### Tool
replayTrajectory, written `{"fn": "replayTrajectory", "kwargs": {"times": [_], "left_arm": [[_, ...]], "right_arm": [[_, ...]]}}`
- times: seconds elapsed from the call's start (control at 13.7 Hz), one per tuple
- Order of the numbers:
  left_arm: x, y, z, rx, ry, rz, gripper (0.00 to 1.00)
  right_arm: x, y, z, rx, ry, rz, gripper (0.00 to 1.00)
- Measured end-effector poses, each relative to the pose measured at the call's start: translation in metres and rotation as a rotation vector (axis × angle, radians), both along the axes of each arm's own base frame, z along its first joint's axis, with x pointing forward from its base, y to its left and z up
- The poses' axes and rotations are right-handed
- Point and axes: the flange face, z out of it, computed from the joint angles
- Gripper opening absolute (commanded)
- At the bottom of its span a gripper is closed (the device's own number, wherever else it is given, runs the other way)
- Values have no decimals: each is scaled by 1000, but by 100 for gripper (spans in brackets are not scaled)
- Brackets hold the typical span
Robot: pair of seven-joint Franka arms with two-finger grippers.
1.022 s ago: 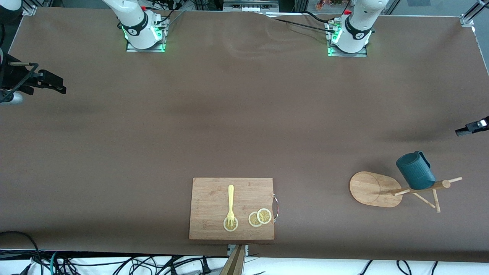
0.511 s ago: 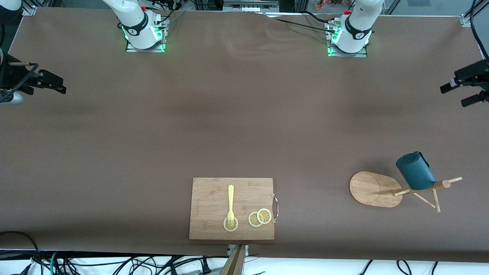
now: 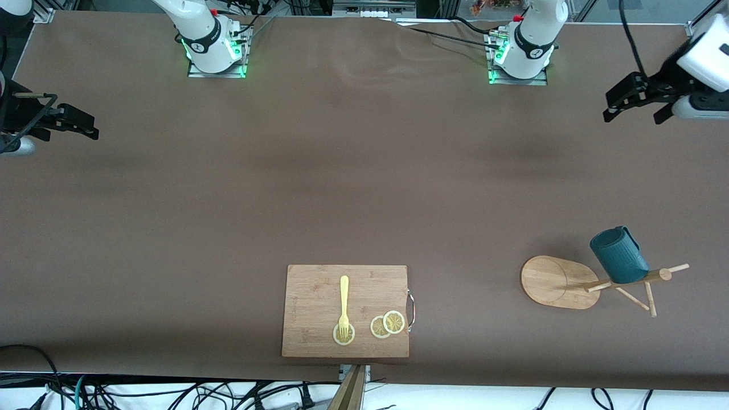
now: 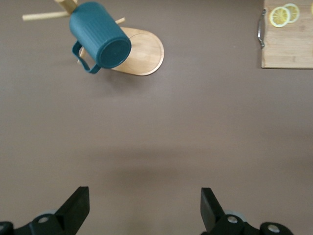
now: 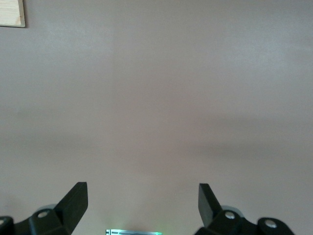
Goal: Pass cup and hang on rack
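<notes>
Front view: cup (image 3: 619,255) hangs tilted on rack (image 3: 561,281), mouth seemingly downward.

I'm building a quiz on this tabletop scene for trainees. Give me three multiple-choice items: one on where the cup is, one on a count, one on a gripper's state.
1. Where is the cup?
A. on the cutting board
B. hung on the rack
C. in the left gripper

2. How many lemon slices lie on the cutting board?
A. one
B. three
C. five

3. How is the left gripper?
A. open, holding nothing
B. shut on the cup
C. shut on the fork

Key: 1 B, the cup sits tilted on a peg of the rack, clear of both grippers. 2 B, one slice lies under the fork tines and two overlap near the board's handle. 3 A, the left wrist view shows its fingers spread apart over bare table.
</notes>
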Motion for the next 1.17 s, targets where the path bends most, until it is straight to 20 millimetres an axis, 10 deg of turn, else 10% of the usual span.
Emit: {"fn": "replayTrajectory", "kwargs": {"times": [0.44, 1.17], "left_arm": [[0, 43, -5, -48, 30, 66, 100], [6, -1, -3, -42, 28, 61, 100]], "right_arm": [[1, 0, 4, 2, -9, 0, 100], [1, 1, 4, 9, -10, 0, 100]]}}
